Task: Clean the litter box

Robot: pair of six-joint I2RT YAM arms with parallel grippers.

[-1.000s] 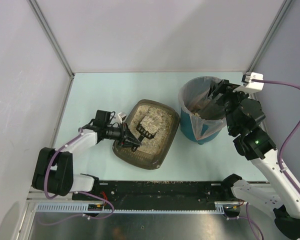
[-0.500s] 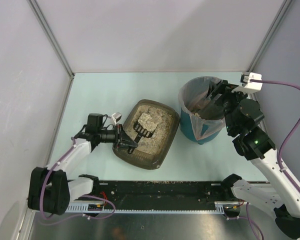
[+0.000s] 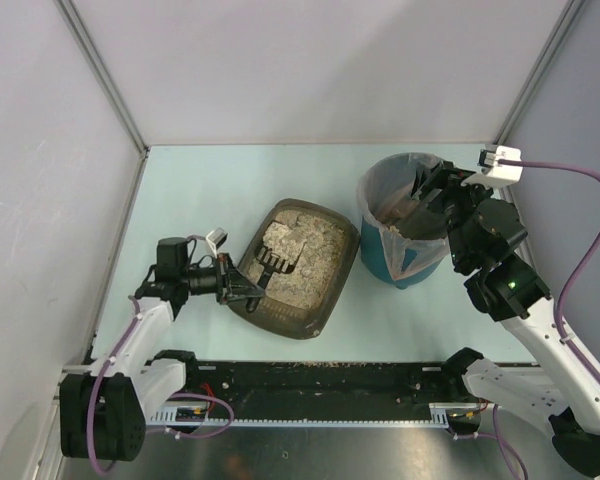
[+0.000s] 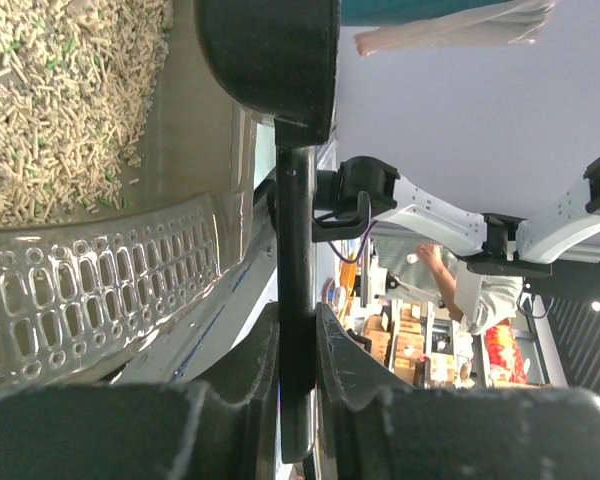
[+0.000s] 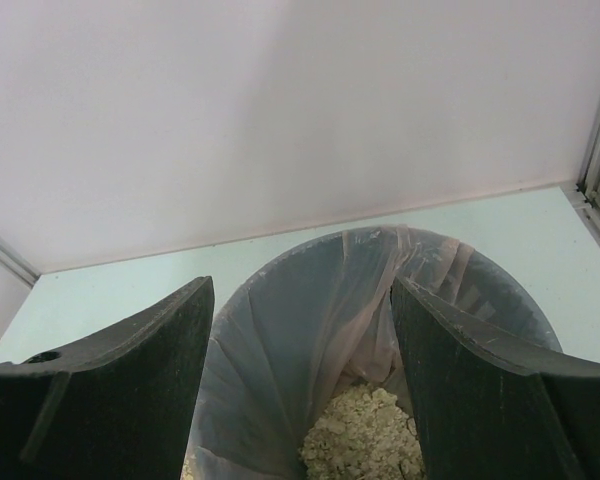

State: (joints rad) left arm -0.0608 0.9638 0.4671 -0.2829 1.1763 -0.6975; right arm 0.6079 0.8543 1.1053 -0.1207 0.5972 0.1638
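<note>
litter box (image 3: 298,325): one shallow dark brown tray, set askew at the middle of the table (image 3: 200,190), with beige litter (image 3: 315,262) covering its floor. its far right corner lies just beside the bin.

scoop (image 3: 273,262): one, black and slotted. its head is over the litter at the tray's left side and its handle (image 4: 296,230) crosses the left rim. contact with the grains cannot be told.

left gripper (image 3: 242,285): fingers closed tight on the scoop handle, seen in the left wrist view pinched between both fingers (image 4: 250,360). the arm reaches in from the tray's left.

bin (image 3: 400,265): one, teal and round, right of the tray, lined with a clear bag (image 5: 310,330). pale pellets (image 5: 365,440) lie at its bottom.

right gripper (image 5: 300,290): above the bin's mouth, fingers (image 5: 130,370) spread wide with nothing between them.

surface and room: pale green table top, plain white walls (image 3: 310,70) on three sides, a black rail (image 3: 330,380) along the near edge. two arms in all.
</note>
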